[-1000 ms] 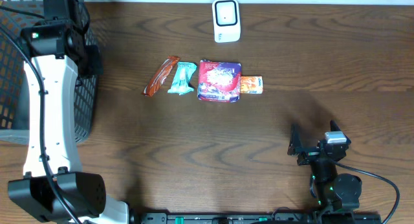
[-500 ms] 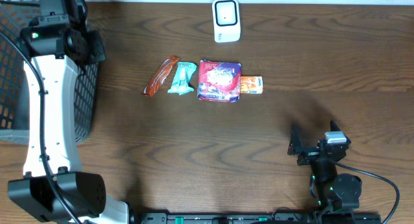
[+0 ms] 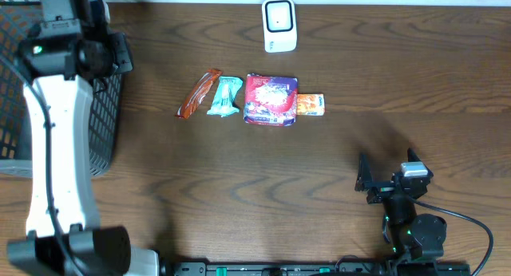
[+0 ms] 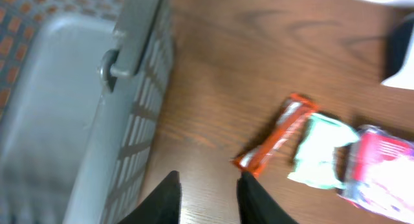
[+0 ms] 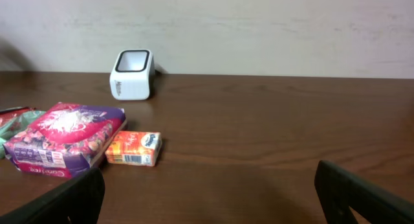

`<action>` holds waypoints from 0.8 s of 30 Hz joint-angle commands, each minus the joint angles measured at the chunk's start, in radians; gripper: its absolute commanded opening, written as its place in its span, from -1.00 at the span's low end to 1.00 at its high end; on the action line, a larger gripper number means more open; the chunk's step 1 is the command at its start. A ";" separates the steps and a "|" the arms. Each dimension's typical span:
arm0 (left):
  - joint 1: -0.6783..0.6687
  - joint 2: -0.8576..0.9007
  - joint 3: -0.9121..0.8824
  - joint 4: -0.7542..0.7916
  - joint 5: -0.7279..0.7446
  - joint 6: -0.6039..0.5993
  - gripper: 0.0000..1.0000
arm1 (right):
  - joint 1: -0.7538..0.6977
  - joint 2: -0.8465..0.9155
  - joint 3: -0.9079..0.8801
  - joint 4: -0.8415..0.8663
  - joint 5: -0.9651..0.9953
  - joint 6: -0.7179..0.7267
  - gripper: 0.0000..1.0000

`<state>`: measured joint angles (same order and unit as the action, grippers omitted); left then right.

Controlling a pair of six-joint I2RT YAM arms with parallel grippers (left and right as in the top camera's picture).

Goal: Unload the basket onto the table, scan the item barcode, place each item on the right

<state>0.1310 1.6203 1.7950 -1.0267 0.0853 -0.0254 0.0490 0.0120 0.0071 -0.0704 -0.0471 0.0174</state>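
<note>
The white barcode scanner [image 3: 279, 25] stands at the back of the table, also seen as a scanner [image 5: 132, 74] in the right wrist view. In front of it lie a red-orange bar wrapper [image 3: 200, 93], a teal packet [image 3: 225, 96], a red and purple pouch [image 3: 271, 100] and a small orange box [image 3: 310, 105]. My left gripper [image 4: 208, 185] hovers by the basket's edge, left of the bar wrapper [image 4: 275, 141], jaws slightly parted with only table between them. My right gripper [image 5: 210, 198] hovers well above the table at the front right, wide open and empty, facing the orange box [image 5: 132, 149].
A dark mesh basket [image 3: 104, 124] stands at the table's left edge; its grey wall [image 4: 77, 88] fills the left of the left wrist view. The left arm's white link [image 3: 60, 140] stretches over it.
The left gripper's jaws have parted from shut to a narrow gap, and the left wrist has shifted a little toward the back. The right arm and the items have not moved.
</note>
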 commanded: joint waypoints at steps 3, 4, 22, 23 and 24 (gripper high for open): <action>0.007 -0.090 0.005 0.005 0.168 -0.002 0.11 | -0.008 -0.004 -0.001 -0.004 0.008 0.004 0.98; 0.007 -0.095 0.004 0.007 0.192 -0.002 0.17 | -0.008 -0.004 -0.001 -0.004 0.009 0.004 0.98; 0.002 -0.096 0.004 0.012 0.603 -0.002 0.97 | -0.008 -0.004 -0.001 -0.004 0.008 0.004 0.98; 0.003 -0.096 0.004 0.012 0.602 -0.001 0.98 | -0.008 -0.004 -0.001 -0.004 0.008 0.004 0.99; 0.002 -0.096 0.004 0.012 0.603 -0.001 0.99 | -0.008 -0.004 -0.001 -0.004 0.008 0.004 0.99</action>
<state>0.1310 1.5204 1.7950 -1.0164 0.6521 -0.0284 0.0490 0.0120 0.0071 -0.0704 -0.0471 0.0174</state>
